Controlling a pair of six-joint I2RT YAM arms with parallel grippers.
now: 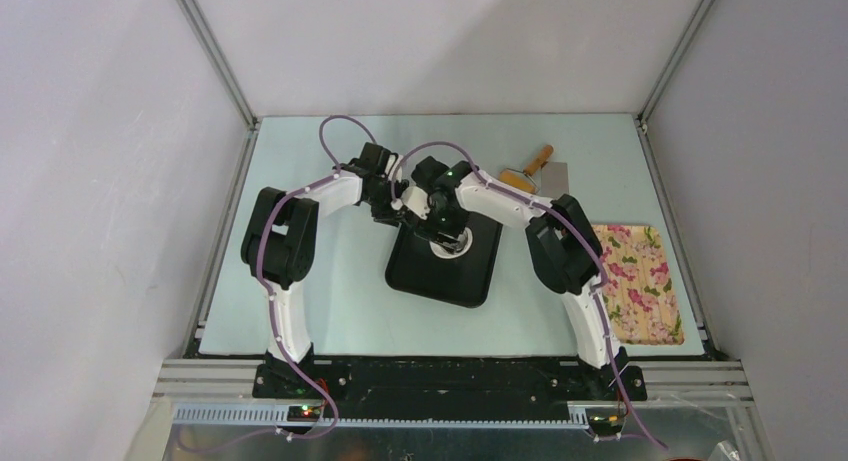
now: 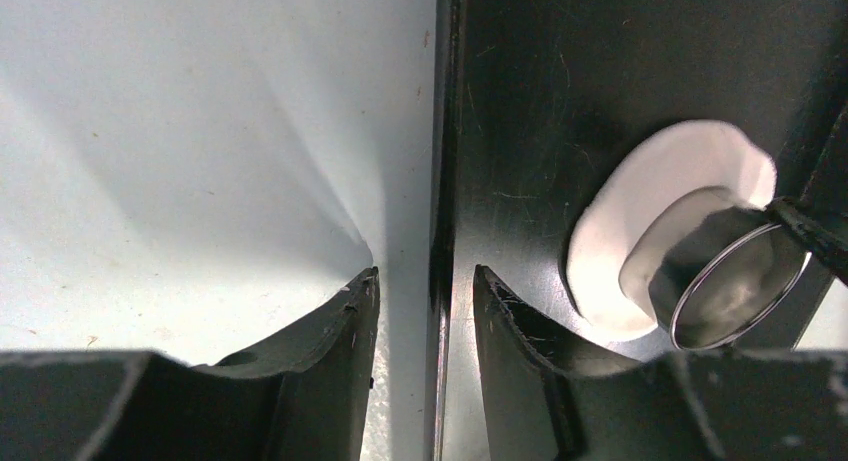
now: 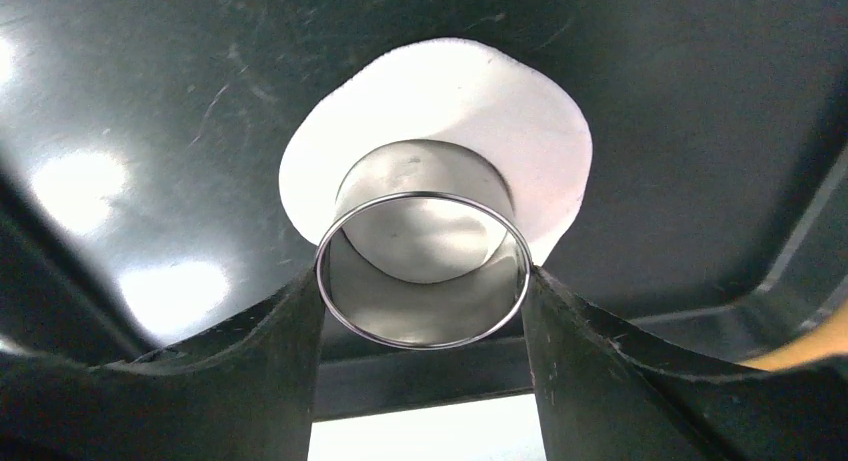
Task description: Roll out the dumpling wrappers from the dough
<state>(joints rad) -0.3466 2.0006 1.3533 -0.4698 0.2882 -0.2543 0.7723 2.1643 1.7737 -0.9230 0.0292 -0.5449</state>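
- Two tools hang at the black tray (image 1: 432, 277); the dough (image 3: 540, 131), a flattened white disc, lies on its floor;
- right tool (image 3: 422, 277) pinches a steel ring (image 3: 400, 323) standing on the dough;
- left tool (image 2: 425, 273) spread, fingers (image 2: 335, 331) astride the tray's rim, one over the bench (image 2: 200, 131).

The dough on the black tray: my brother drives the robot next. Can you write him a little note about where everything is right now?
Left gripper: open, its fingers on either side of the black tray rim, gaps showing on both sides.
Right gripper: shut on the steel cup, which sits on the dough.
Dough: flattened into a rough disc on the tray, wider than the cup.
Done: dough is flat.
Left: probably press out the round wrapper, then lift the cup away.
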